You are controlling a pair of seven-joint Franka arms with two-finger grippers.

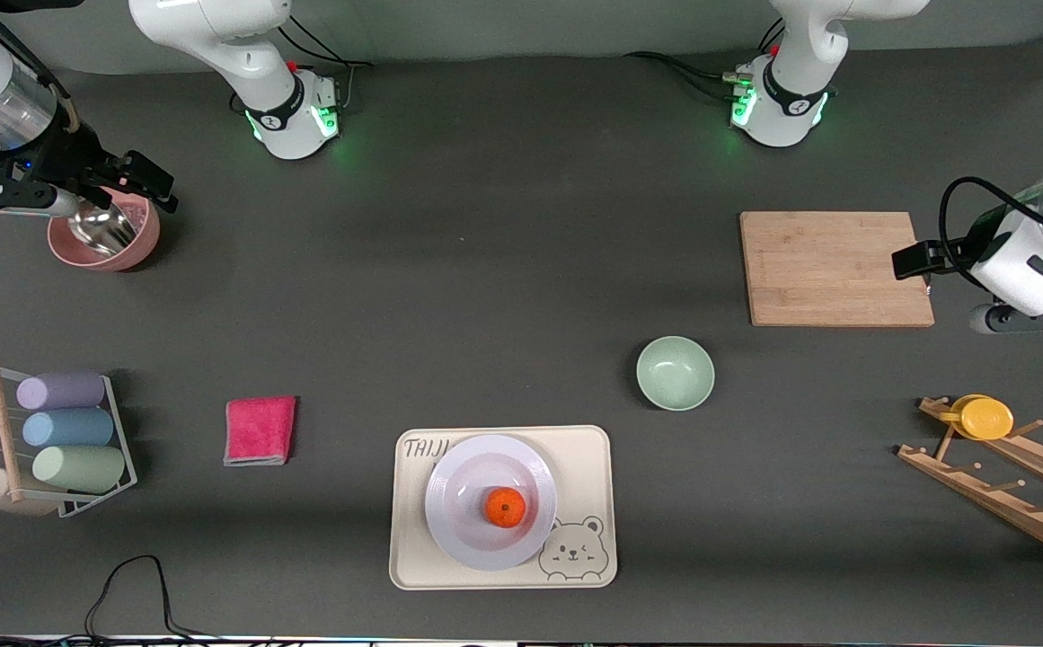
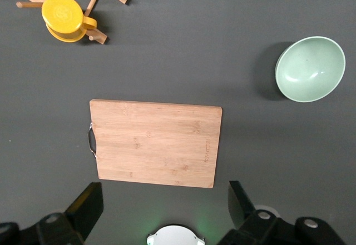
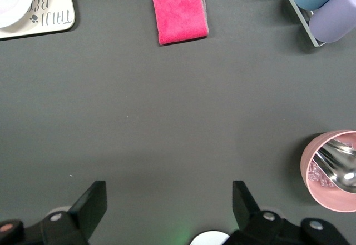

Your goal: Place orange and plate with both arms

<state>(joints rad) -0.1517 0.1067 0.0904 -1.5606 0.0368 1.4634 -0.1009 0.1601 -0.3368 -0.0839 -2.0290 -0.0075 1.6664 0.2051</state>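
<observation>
The orange (image 1: 505, 508) lies on the white plate (image 1: 463, 530), a little off its middle. The plate rests on the cream bear tray (image 1: 588, 458) at the table's edge nearest the front camera. My left gripper (image 1: 1024, 314) is up in the air over the table beside the wooden cutting board (image 1: 835, 268); in the left wrist view it (image 2: 165, 206) is open and empty. My right gripper (image 1: 13, 193) is up in the air by the pink bowl (image 1: 103, 235); in the right wrist view it (image 3: 168, 203) is open and empty. Both are well away from the plate.
A mint-green bowl (image 1: 675, 373) sits between the tray and the cutting board. A wooden rack (image 1: 1015, 490) with a yellow cup (image 1: 984, 418) stands at the left arm's end. A pink cloth (image 1: 260, 430) and a wire rack of cups (image 1: 63, 431) are toward the right arm's end.
</observation>
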